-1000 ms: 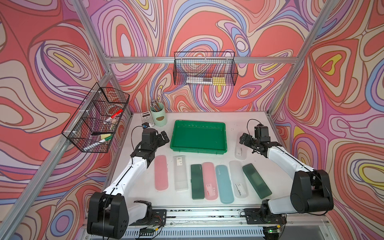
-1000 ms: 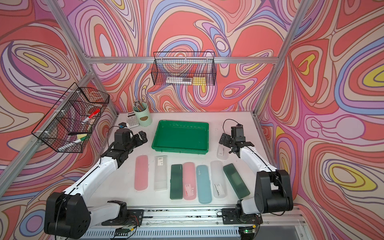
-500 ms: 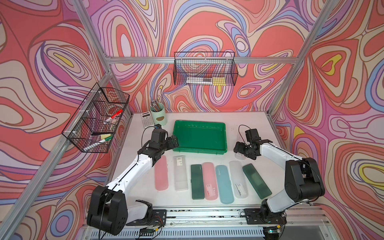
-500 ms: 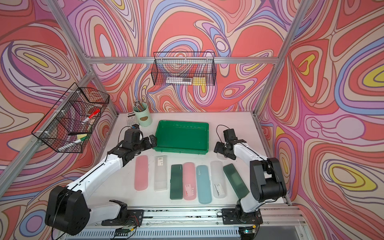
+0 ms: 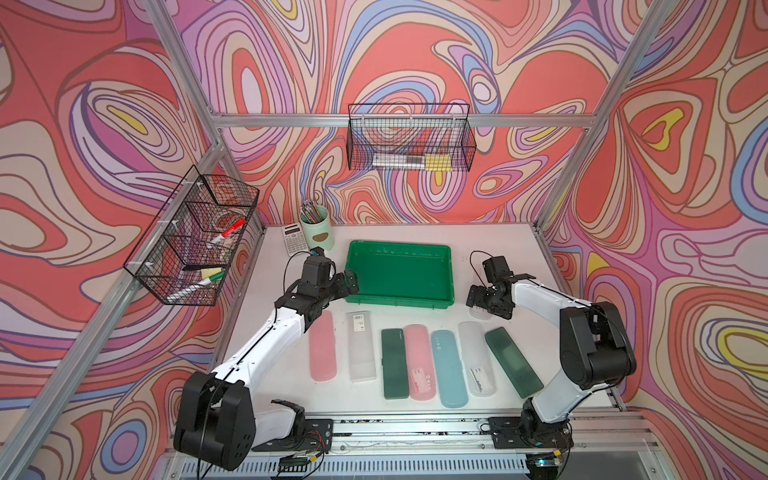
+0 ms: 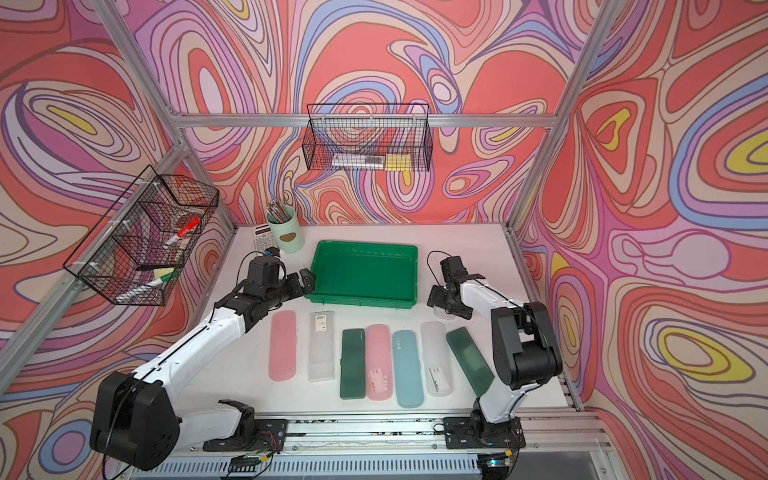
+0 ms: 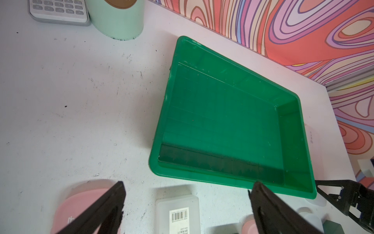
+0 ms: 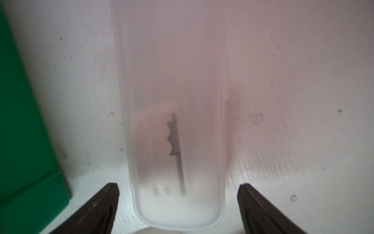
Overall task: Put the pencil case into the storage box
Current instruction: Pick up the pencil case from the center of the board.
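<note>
Lying flat on the white table (image 8: 293, 91), just beside the right wall of the storage box (image 5: 399, 301), the frosted pencil case (image 8: 178, 121) now has its near end between the spread fingers of the right gripper (image 8: 178, 185), which touch neither side. A second ago that gripper hung a little farther back and higher; it has since dropped low over the case. The grasp looks lined up but not made, and nothing is held. Nothing lies in the box yet. The left gripper (image 7: 188, 183), equally wide and empty, has swung in to the box's near-left corner, above the row of other cases (image 5: 417, 361).
</note>
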